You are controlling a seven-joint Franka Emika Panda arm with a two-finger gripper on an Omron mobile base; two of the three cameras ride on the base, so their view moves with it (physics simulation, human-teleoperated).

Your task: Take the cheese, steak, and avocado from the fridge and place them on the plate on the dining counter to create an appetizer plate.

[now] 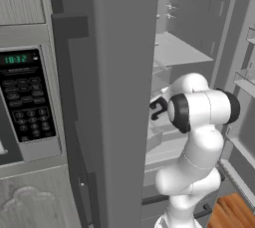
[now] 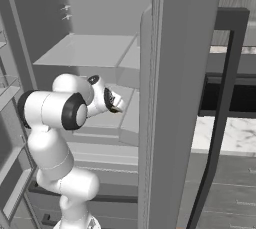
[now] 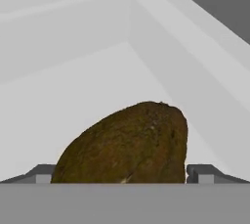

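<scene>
The avocado [image 3: 129, 142], a dark brown-olive lump, lies on a pale grey shelf inside the fridge [image 1: 124, 97]. It sits between the two fingertips of my gripper [image 3: 122, 174], which stands open around it, with a fingertip [image 3: 43, 173] on one side and the other fingertip on the far side, each close beside it. In the right base view the gripper [image 2: 117, 102] reaches into the fridge [image 2: 170, 98] at mid-shelf height. The cheese, the steak and the plate are out of view. I cannot tell whether any of the dining counter shows.
The open fridge doors flank the arm closely on both sides, with door racks [image 1: 246, 80] at the right. A black-panelled microwave [image 1: 25, 97] sits left of the fridge. A strip of white marbled counter [image 2: 225, 135] shows past the right door.
</scene>
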